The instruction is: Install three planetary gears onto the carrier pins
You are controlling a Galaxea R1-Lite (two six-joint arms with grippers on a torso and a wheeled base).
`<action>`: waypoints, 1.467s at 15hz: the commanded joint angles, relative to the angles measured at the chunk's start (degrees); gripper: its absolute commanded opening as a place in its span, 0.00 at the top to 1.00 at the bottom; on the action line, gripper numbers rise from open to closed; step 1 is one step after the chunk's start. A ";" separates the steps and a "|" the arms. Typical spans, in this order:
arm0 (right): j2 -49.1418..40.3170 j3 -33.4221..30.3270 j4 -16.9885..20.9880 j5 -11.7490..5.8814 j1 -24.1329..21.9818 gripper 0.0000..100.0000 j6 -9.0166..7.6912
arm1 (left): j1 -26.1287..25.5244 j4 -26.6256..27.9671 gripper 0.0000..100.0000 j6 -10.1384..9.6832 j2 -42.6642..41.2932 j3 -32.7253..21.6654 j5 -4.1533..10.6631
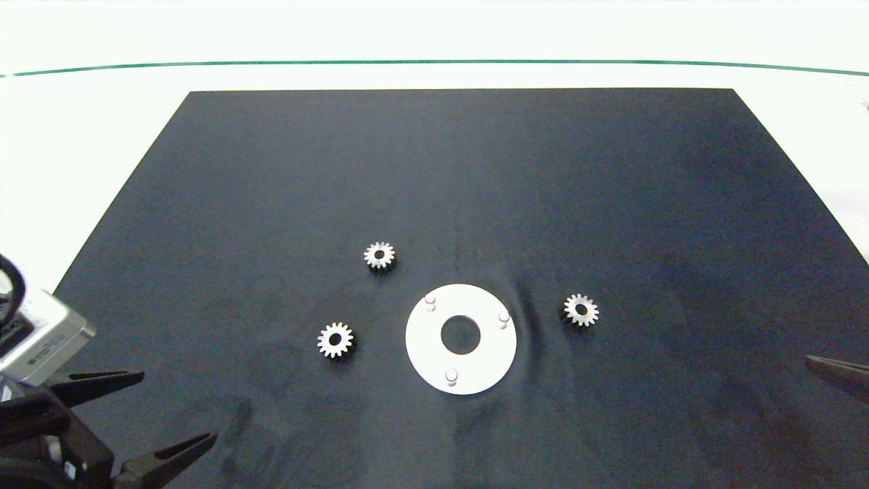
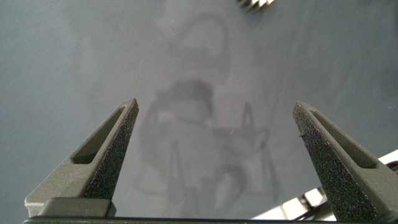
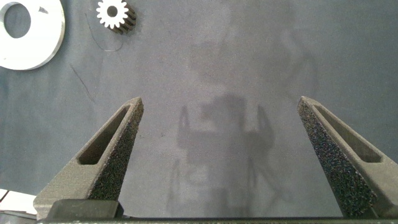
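Observation:
The white ring-shaped disc (image 1: 461,356) lies on the dark mat, and three short whitish pins stand on it (image 1: 430,301) (image 1: 503,318) (image 1: 451,375); all are bare. Three silvery gears lie flat on the mat around it: one behind and to the left (image 1: 379,255), one to the left (image 1: 335,339), one to the right (image 1: 581,310). My left gripper (image 1: 173,414) is open at the near left corner, well short of the left gear, whose teeth show (image 2: 255,4). My right gripper (image 3: 217,106) is open at the right edge, with the right gear (image 3: 114,12) and the disc (image 3: 46,37) ahead of it.
The dark mat (image 1: 475,176) covers most of the white table (image 1: 95,122); a green line (image 1: 434,62) runs across the far side. Only one finger (image 1: 838,372) of the right gripper enters the head view.

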 commanded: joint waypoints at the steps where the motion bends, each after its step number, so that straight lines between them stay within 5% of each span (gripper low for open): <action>1: 0.32 -0.03 0.20 0.05 0.02 0.00 -0.03 | -4.60 -3.60 0.00 -1.33 6.99 -0.35 1.27; 6: 0.67 -0.03 0.20 0.14 0.02 0.00 0.32 | -14.27 -11.07 0.00 -1.68 13.50 -0.61 2.06; 7: 0.76 -0.03 0.20 0.40 0.02 0.00 0.76 | -15.33 -13.44 0.00 -1.68 15.34 -0.70 3.20; 11: 1.11 -0.03 0.20 1.02 -0.15 0.00 0.85 | -15.77 -18.80 0.00 -1.50 21.67 -2.11 6.37; 16: 1.19 -0.03 0.12 1.46 -0.24 0.00 0.94 | -15.50 -20.82 0.00 -1.59 25.54 -3.86 8.65; 22: 1.19 -0.03 0.20 1.46 -0.24 0.00 0.94 | -15.59 -26.19 0.00 -1.68 30.11 -3.60 9.88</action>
